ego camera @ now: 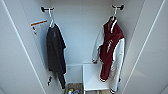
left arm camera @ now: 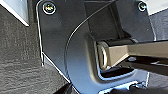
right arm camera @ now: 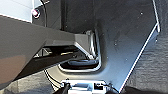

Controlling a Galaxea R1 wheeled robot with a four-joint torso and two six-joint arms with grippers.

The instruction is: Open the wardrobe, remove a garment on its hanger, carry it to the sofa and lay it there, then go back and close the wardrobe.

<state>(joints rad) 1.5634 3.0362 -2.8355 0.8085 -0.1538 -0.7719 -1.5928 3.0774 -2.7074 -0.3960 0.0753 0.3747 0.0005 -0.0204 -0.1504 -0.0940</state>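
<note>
We face the wardrobe [ego camera: 80,37] with both doors swung wide, and the garment [ego camera: 110,50], the dark red jacket with white sleeves, hangs at about two o'clock in the head view on its white hanger [ego camera: 114,13], whose hook rides a short dark peg [ego camera: 118,7] on the right inner wall. At ten o'clock a dark grey T-shirt [ego camera: 55,50] hangs from a like hanger on a second peg; that one is not ours.

We judge the jacket soft and limp, heavier than the shirt, with sleeves that will swing and drag once it is lifted. The cloth would slip or bunch in a pinch, so the stiff hanger is the better hold: we would take it at the neck just below the hook, and lift up and off the peg before drawing it out.

The hanger's shoulders are buried under the collar, so only the hook and neck are visible. The jacket's hem and cuffs are in view at about five o'clock, beside a white shelf [ego camera: 93,75], and small coloured items [ego camera: 72,90] lower down are too blurred to name. Whether either end effector is wide or narrow, we cannot tell; the wrist views give us robot hardware over dark floor.
</note>
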